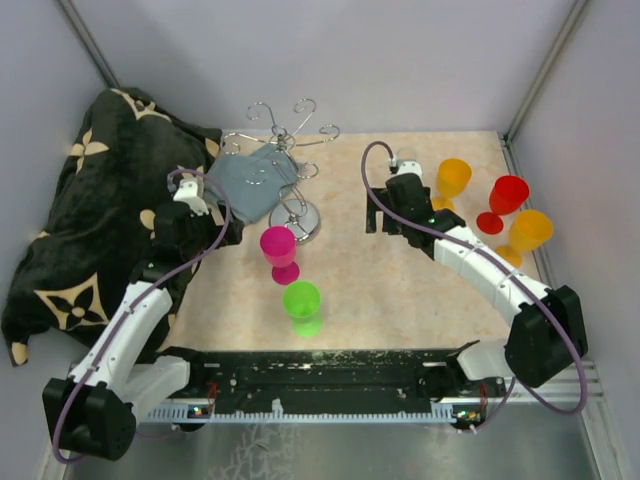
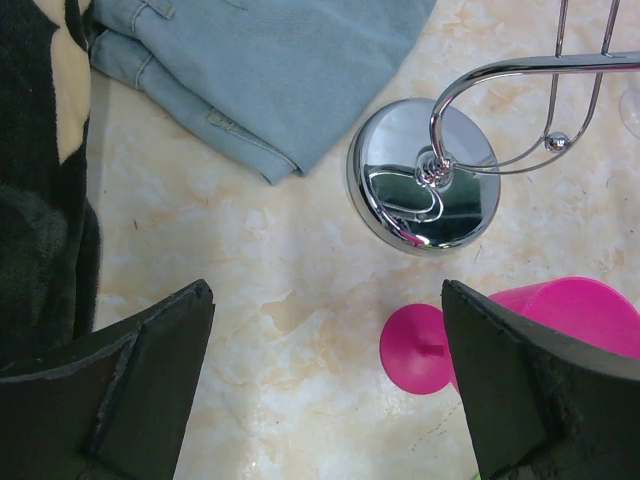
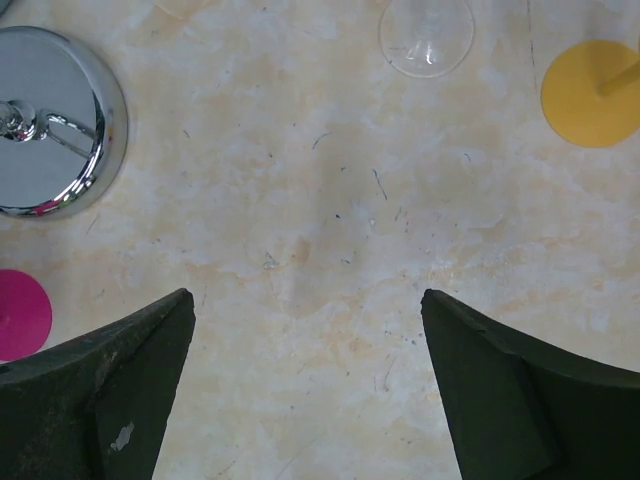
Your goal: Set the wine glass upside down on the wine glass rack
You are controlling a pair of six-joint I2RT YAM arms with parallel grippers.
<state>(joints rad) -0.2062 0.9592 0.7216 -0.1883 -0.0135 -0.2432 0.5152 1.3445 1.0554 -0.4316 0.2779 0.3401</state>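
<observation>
The wine glass rack [image 1: 292,140], a silver wire stand with curled arms, stands at the back centre on its shiny round base [image 2: 423,185]. Several coloured wine glasses stand upright on the table: pink [image 1: 278,246] and green [image 1: 301,300] in the middle, yellow [image 1: 452,178], red [image 1: 508,195] and orange [image 1: 530,230] at the right. My left gripper [image 1: 230,232] hovers open left of the pink glass, whose foot [image 2: 418,348] lies by the right finger. My right gripper [image 3: 305,300] is open over bare table, right of the rack base [image 3: 50,125]. Neither holds anything.
A folded blue-grey cloth [image 1: 250,180] lies against the rack's left side. A black patterned blanket [image 1: 100,220] fills the left of the table. A clear round piece of glass [image 3: 426,35] shows near the rack. Grey walls enclose the table.
</observation>
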